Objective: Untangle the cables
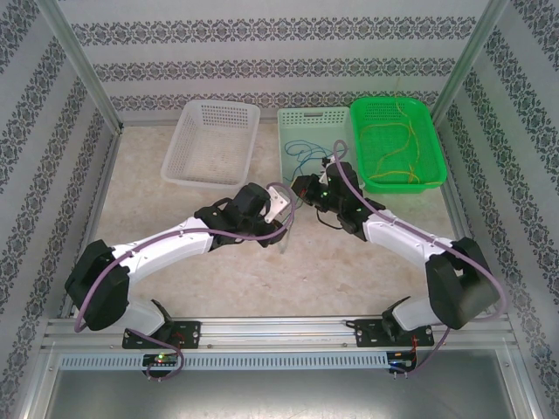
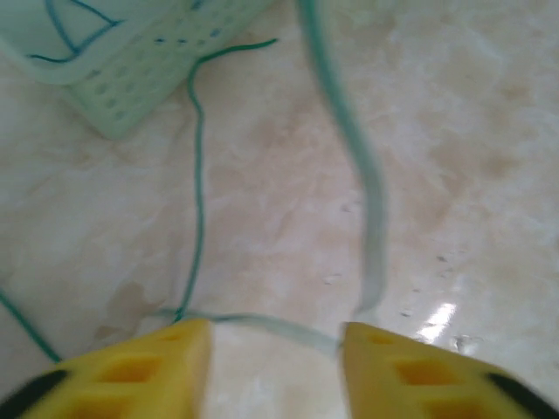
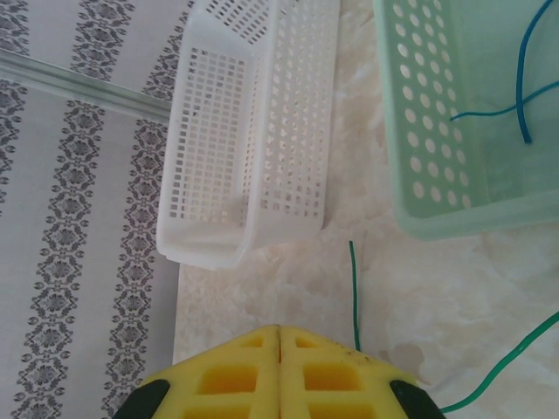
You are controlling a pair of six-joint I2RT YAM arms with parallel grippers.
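From above, you see three baskets in a row at the far edge of the table point(image 1: 175, 253): a white basket point(image 1: 210, 181) on the left, a mint basket point(image 1: 311, 112) in the middle and a green basket point(image 1: 406, 186) on the right. The last two touch. The yellow wires point(image 1: 393, 144) lie looped in the green basket, and a blue wire point(image 1: 301, 153) lies in the mint one. Both arms reach inward. The left claw point(image 1: 286, 208) and the right claw point(image 1: 303, 188) sit close together just near of the mint basket, but at this height you cannot tell how their jaws stand.

In your left wrist view, the left claw point(image 2: 275, 367) is spread, with a clear gap between its yellow fingers point(image 2: 148, 371). A blurred strand point(image 2: 354, 157) drops from the top of the view and crosses that gap just ahead of the tips; you cannot tell whether it touches them. A green wire point(image 2: 199, 175) lies on the table, running from the mint basket point(image 2: 131, 87) corner toward the left finger. The blue wire point(image 2: 70, 30) shows inside that basket.

In your right wrist view, the right claw point(image 3: 279, 371) is pressed together, finger against finger. The green wire point(image 3: 353, 297) runs along the table to the right finger's edge; you cannot tell whether it is nipped. The white basket point(image 3: 210, 131) stands beyond the claw, with the mint basket point(image 3: 419, 131), holding the blue wire point(image 3: 522, 78), beside it.
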